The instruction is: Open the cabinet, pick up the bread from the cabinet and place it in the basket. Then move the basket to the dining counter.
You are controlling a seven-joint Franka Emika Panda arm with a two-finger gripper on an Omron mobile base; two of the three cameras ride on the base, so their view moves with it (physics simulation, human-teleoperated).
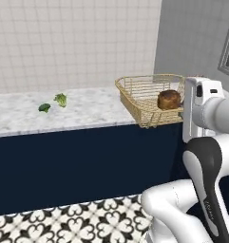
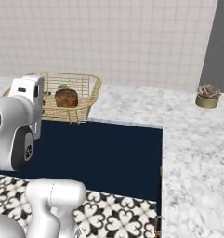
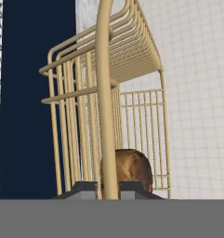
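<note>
Last step in hand, by the look of it: carrying the basket (image 3: 108, 88) to the dining counter (image 1: 63, 111). Gripper (image 3: 108, 187) clenched on the rim wire, bread (image 3: 127, 169) just beyond the jaws, inside. Next: ease forward until fully over marble, then lower. Left base view adds broccoli (image 1: 61, 99) well aside; right base view, a potted plant (image 2: 208, 96).

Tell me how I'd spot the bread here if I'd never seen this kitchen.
Find the long marbled dining counter with the dark navy front, then the golden wire basket hanging over its front edge, its rim between the gripper tips. The bread is the small rounded brown lump inside it, unlike the green broccoli and lettuce lying loose on the marble.
</note>
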